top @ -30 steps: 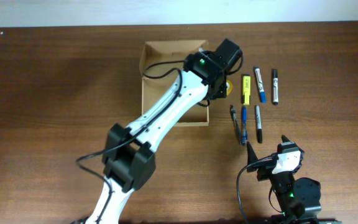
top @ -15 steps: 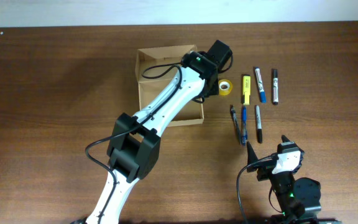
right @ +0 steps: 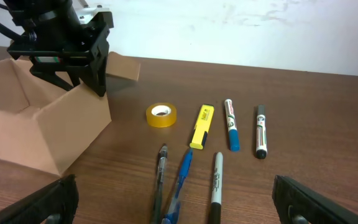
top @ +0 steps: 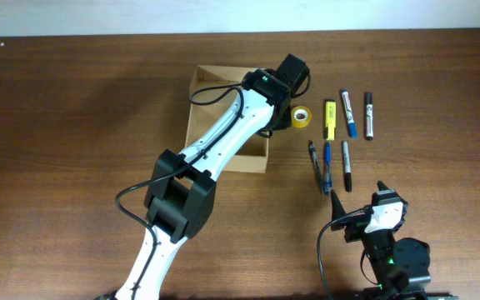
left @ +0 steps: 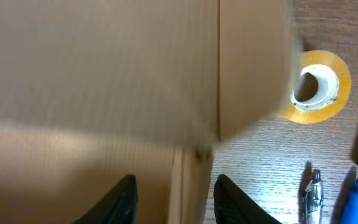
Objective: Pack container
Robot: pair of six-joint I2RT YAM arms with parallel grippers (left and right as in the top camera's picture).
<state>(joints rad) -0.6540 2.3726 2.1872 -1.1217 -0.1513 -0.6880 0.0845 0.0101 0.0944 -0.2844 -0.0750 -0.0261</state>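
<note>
The container (top: pixel 215 92) is an open tan cardboard box at the middle back of the table, with nothing showing inside. My left gripper (top: pixel 277 117) hangs over its right wall. In the left wrist view the left gripper (left: pixel 176 202) is open and straddles that wall (left: pixel 191 186), one finger inside the box and one outside, with a gap on each side. The yellow tape roll (left: pixel 319 87) lies uncovered just right of the box. My right gripper (top: pixel 358 196) is open at the front right, holding nothing.
Right of the box lie the tape roll (top: pixel 303 117), a yellow highlighter (top: pixel 329 120), a blue marker (top: pixel 348 112) and a black marker (top: pixel 369 115). Nearer the front are a clear pen (top: pixel 314 162), a blue pen (top: pixel 327 167) and a black marker (top: pixel 347 165).
The box slid left with the left gripper, uncovering the tape roll. The left jaws then opened off the box wall. The right arm stayed still.
</note>
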